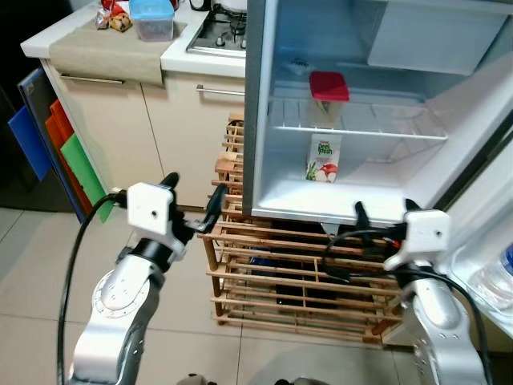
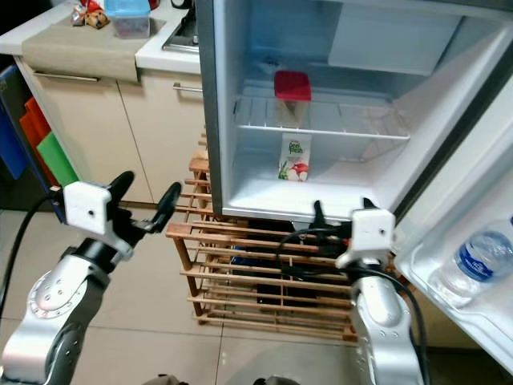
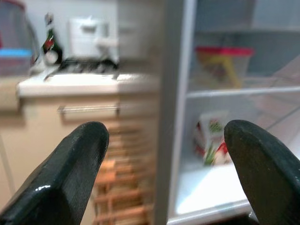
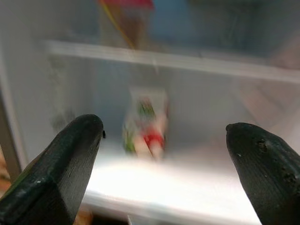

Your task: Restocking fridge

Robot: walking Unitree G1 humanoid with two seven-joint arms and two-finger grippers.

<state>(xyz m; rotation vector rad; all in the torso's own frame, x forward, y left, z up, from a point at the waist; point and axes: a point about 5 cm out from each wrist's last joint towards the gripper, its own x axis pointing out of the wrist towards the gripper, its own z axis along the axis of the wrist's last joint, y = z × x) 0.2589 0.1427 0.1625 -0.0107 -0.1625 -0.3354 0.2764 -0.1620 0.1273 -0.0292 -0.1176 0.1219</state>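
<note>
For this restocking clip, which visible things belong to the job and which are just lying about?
Job: open fridge, juice carton on its floor, red-lidded container on the wire shelf, water bottle in the door.
Lying about: wooden rack, blue-lidded box, stove, cutting boards.

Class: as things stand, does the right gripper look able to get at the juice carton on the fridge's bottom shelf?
Probably yes. The right gripper, fingers open, points straight at the juice carton, the fridge stands open, and nothing lies between them.
</note>
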